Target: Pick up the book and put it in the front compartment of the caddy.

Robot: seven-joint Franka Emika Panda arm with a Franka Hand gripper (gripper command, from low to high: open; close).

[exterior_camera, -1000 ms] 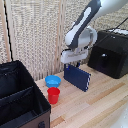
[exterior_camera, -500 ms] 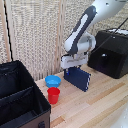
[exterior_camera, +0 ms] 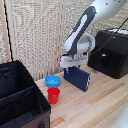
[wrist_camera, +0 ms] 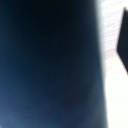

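The dark navy book stands tilted on edge over the wooden table, right of the blue bowl. My gripper is at the book's upper edge and closing on it. In the wrist view the book fills nearly the whole picture as a blurred navy surface, and my fingers do not show there. The black fabric caddy sits at the exterior view's lower left. Its front compartment lies below a black divider, well away from the book.
A red cup stands between the caddy and the book, with a light blue bowl just behind it. A black hard-cased machine sits at the exterior view's right. A slatted wall runs behind. A dark shape shows in the wrist view.
Very little differs. The gripper stays at the book's upper edge and has shifted only slightly; cup, bowl and caddy have not moved.
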